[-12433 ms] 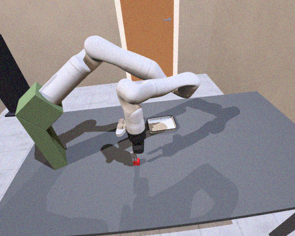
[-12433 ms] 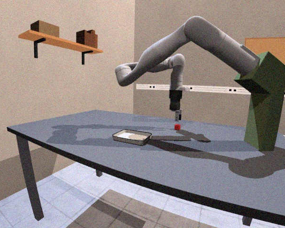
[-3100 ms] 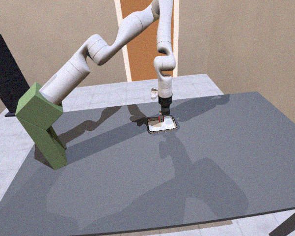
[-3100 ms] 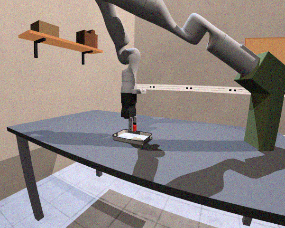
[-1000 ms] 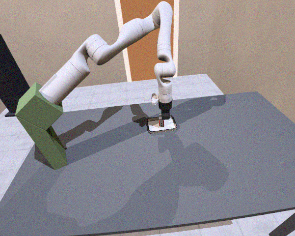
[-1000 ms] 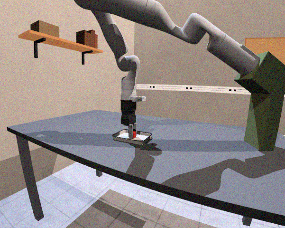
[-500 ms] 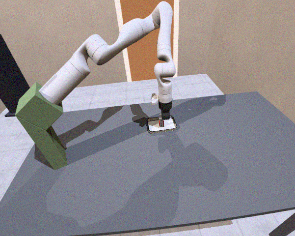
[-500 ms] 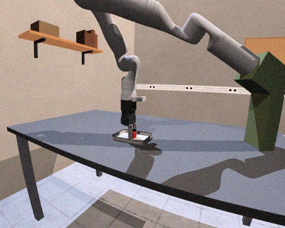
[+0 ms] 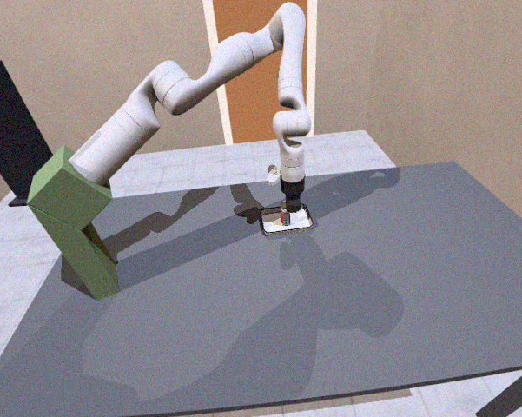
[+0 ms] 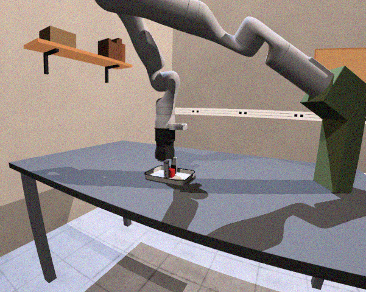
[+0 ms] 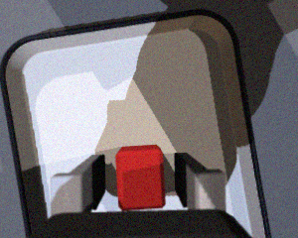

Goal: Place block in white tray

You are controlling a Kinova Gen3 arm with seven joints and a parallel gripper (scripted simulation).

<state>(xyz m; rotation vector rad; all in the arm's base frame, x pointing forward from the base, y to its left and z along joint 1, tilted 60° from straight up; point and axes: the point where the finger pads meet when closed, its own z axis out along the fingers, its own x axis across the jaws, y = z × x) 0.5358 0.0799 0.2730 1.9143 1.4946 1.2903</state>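
Observation:
A red block is inside the white tray, between the fingers, with a gap on each side of it in the wrist view. It appears to rest on the tray floor. In the top view the block is mostly hidden behind a finger, with a thin red strip showing inside the tray. My gripper points down into the tray and is open, its fingers clear of the block on both sides. The block's underside is hidden.
The tray's dark-edged raised rim stands around the fingers. The tray lies on the grey table. The green arm base stands at the table's other side. A wall shelf with boxes is far off.

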